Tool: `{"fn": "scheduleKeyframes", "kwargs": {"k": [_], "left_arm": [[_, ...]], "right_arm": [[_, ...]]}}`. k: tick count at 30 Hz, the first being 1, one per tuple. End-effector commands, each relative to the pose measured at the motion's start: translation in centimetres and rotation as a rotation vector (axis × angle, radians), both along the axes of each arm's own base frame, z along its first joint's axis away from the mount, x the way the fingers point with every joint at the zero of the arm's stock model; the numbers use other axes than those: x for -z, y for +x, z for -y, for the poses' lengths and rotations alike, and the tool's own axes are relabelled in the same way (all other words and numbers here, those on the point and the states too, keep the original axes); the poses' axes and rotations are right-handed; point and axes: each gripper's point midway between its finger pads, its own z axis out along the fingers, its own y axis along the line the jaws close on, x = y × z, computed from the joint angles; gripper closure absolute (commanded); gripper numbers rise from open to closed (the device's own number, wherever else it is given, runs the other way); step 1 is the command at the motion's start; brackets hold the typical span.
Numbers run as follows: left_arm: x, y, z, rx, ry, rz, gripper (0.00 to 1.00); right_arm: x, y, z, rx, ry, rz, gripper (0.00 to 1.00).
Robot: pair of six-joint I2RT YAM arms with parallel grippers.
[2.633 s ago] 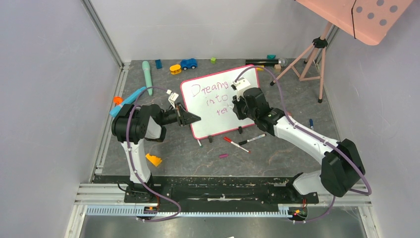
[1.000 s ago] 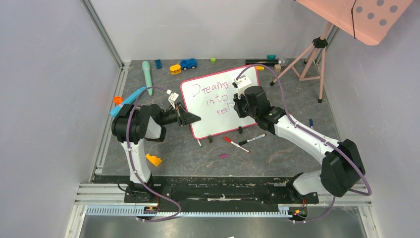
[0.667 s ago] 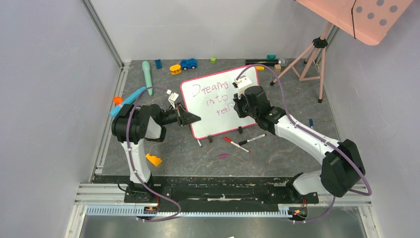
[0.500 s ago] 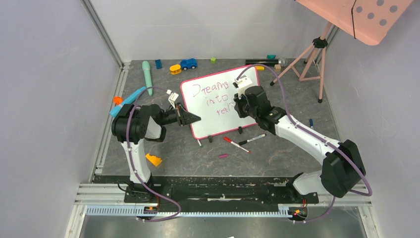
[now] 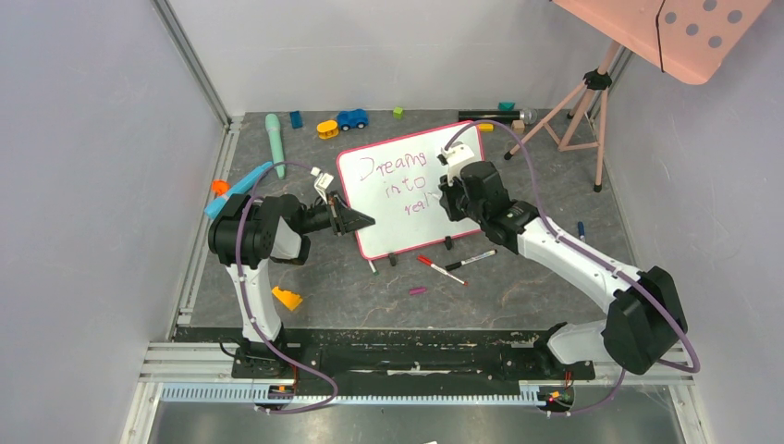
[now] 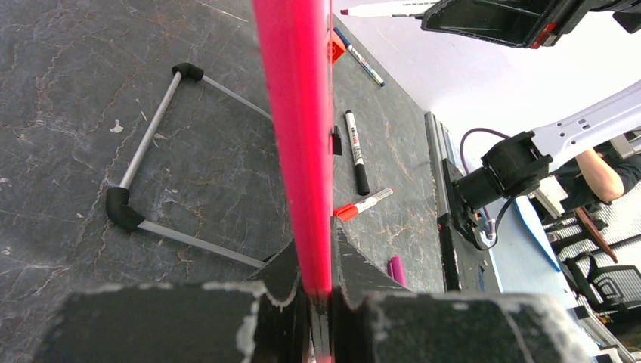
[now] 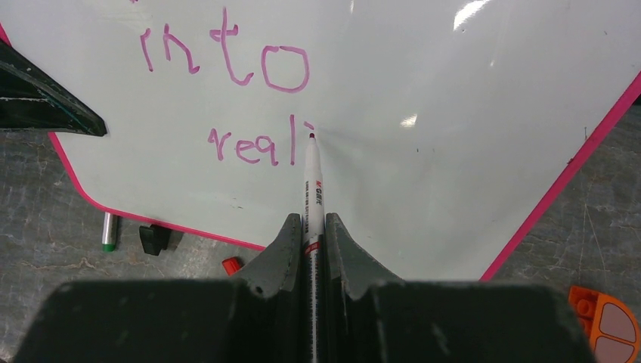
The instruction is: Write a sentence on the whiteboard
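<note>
Under R arm (image 5: 566, 256), sentence (image 5: 399, 185) partly hidden

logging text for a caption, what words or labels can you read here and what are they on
"Dreams": top line, purple handwriting on the whiteboard.
"into": middle line, same board.
"real": bottom line, followed by a short unfinished stroke at the tip of the marker.
Print on that marker's barrel: too blurred to read.
Loose markers on the table: labels too small to read.
</note>
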Motion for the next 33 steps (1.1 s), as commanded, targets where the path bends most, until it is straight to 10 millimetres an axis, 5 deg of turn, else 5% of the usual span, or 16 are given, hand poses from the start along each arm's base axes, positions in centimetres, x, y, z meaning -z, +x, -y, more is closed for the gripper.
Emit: {"fn": "scheduleKeyframes", "kwargs": {"k": [1,20,33], "left_arm": [[1.5,1.0,-0.5,-0.028,0.055,0.179,0.98],[1.5,1.0,-0.6,-0.028,0.055,0.181,0.98],[1.4,1.1,-0.5,-0.028,0.055,0.185,0.98]], "right_arm": [[-0.7,-0.1,0.0,0.002,0.031,0.022,1.00],[0.9,0.3,0.0,0.010,0.009,0.000,1.00],[3.2,-1.3,0.9,0.016,0.004,-0.047,1.00]]}}
